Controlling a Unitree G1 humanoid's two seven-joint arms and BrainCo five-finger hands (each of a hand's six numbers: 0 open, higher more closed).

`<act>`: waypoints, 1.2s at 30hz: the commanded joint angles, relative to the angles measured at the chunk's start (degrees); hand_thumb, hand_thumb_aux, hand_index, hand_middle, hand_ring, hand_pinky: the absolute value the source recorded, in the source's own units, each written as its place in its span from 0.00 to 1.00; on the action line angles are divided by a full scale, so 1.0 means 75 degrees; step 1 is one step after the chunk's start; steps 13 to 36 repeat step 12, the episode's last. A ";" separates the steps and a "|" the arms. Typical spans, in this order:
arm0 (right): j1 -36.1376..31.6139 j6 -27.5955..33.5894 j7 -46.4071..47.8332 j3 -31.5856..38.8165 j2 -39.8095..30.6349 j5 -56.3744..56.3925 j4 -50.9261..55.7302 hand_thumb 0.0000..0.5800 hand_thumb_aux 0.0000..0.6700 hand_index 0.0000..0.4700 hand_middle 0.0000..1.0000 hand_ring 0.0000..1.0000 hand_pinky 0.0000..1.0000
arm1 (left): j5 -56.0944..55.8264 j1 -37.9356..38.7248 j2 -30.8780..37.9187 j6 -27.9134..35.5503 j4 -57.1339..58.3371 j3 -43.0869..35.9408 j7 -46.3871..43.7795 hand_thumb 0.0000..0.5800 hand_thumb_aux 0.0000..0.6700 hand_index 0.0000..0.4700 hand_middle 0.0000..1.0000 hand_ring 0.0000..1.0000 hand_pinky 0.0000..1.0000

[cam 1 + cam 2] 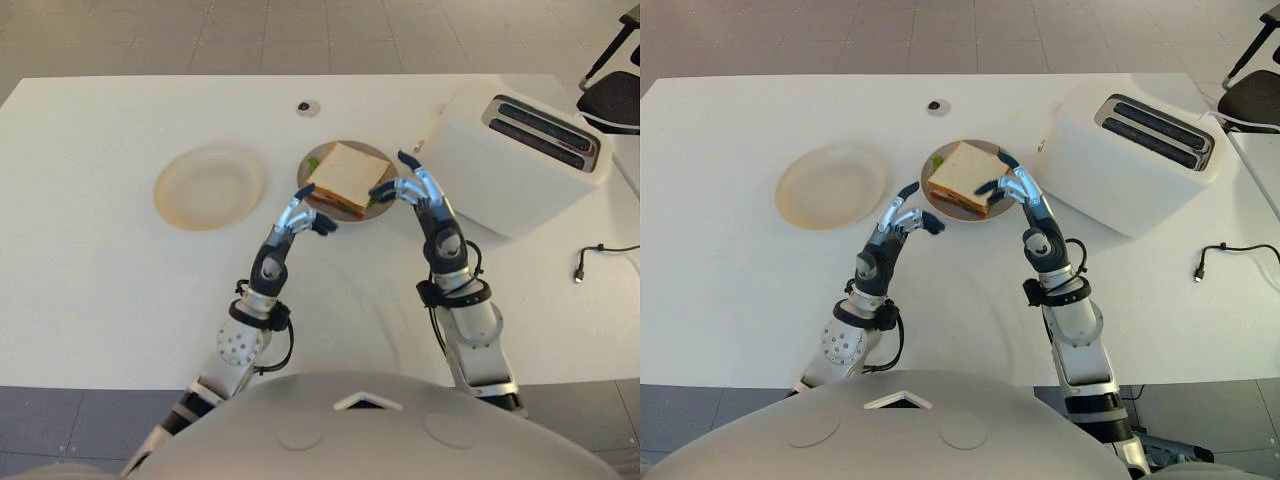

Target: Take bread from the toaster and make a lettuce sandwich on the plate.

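A sandwich with white bread on top and green lettuce showing at its edges lies on a small grey-brown plate in the middle of the table. The white toaster stands to its right, both slots dark and empty. My right hand is at the sandwich's right corner, fingers loosely bent beside the bread, thumb raised clear. My left hand hovers at the plate's near-left rim, fingers loosely bent, holding nothing.
An empty cream plate sits left of the sandwich. A small dark round fitting is set in the table behind it. A black cable end lies at the right edge, and a black chair stands beyond the toaster.
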 commanded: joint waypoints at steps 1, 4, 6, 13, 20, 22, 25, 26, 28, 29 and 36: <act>-0.0423 -0.0088 -0.0491 -0.0031 0.0307 -0.0544 0.1005 0.00 0.00 0.00 0.00 0.00 0.00 | 0.0467 -0.0346 -0.0563 0.0387 0.0530 0.0788 0.0407 0.00 0.00 0.00 0.00 0.00 0.00; -0.0661 -0.0281 -0.0679 0.0020 0.0446 -0.0713 0.1432 0.00 0.00 0.00 0.00 0.00 0.00 | 0.0266 -0.0558 -0.0944 0.0584 0.0799 0.1096 0.0342 0.00 0.00 0.00 0.00 0.00 0.00; -0.0831 -0.0378 -0.0750 0.0001 0.0483 -0.0748 0.1611 0.00 0.00 0.00 0.00 0.00 0.00 | 0.0425 -0.0742 -0.1110 0.0554 0.0871 0.1259 0.0347 0.00 0.00 0.00 0.00 0.00 0.00; -0.1246 -0.0555 -0.0966 0.0084 0.0802 -0.0719 0.1750 0.00 0.00 0.00 0.00 0.00 0.00 | 0.0921 -0.1435 -0.1774 0.0368 0.1472 0.1836 0.0817 0.00 0.00 0.00 0.00 0.00 0.00; -0.1246 -0.0555 -0.0966 0.0084 0.0802 -0.0719 0.1750 0.00 0.00 0.00 0.00 0.00 0.00 | 0.0921 -0.1435 -0.1774 0.0368 0.1472 0.1836 0.0817 0.00 0.00 0.00 0.00 0.00 0.00; -0.1246 -0.0555 -0.0966 0.0084 0.0802 -0.0719 0.1750 0.00 0.00 0.00 0.00 0.00 0.00 | 0.0921 -0.1435 -0.1774 0.0368 0.1472 0.1836 0.0817 0.00 0.00 0.00 0.00 0.00 0.00; -0.1246 -0.0555 -0.0966 0.0084 0.0802 -0.0719 0.1750 0.00 0.00 0.00 0.00 0.00 0.00 | 0.0921 -0.1435 -0.1774 0.0368 0.1472 0.1836 0.0817 0.00 0.00 0.00 0.00 0.00 0.00; -0.1246 -0.0555 -0.0966 0.0084 0.0802 -0.0719 0.1750 0.00 0.00 0.00 0.00 0.00 0.00 | 0.0921 -0.1435 -0.1774 0.0368 0.1472 0.1836 0.0817 0.00 0.00 0.00 0.00 0.00 0.00; -0.1246 -0.0555 -0.0966 0.0084 0.0802 -0.0719 0.1750 0.00 0.00 0.00 0.00 0.00 0.00 | 0.0921 -0.1435 -0.1774 0.0368 0.1472 0.1836 0.0817 0.00 0.00 0.00 0.00 0.00 0.00; -0.1246 -0.0555 -0.0966 0.0084 0.0802 -0.0719 0.1750 0.00 0.00 0.00 0.00 0.00 0.00 | 0.0921 -0.1435 -0.1774 0.0368 0.1472 0.1836 0.0817 0.00 0.00 0.00 0.00 0.00 0.00; -0.1246 -0.0555 -0.0966 0.0084 0.0802 -0.0719 0.1750 0.00 0.00 0.00 0.00 0.00 0.00 | 0.0921 -0.1435 -0.1774 0.0368 0.1472 0.1836 0.0817 0.00 0.00 0.00 0.00 0.00 0.00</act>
